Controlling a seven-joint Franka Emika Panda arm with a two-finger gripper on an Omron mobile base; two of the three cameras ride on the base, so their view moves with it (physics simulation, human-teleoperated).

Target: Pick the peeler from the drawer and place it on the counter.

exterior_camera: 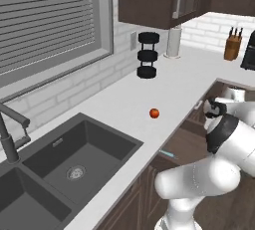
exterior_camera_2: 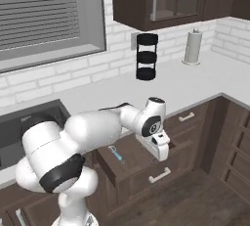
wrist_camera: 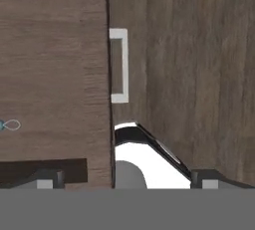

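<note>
We hold our claw spread above the open drawer, where the peeler lies on its floor.

The drawer stands pulled out, its top open from above; only the peeler lies on its floor, near the left side, with bare wood around it. The gripper, jaws spread wide, hangs over the drawer's front edge, apart from the peeler. On the counter a red fruit sits near the edge above the drawer; a black tiered rack and paper roll stand back by the wall, leaving broad bare worktop between.
</note>
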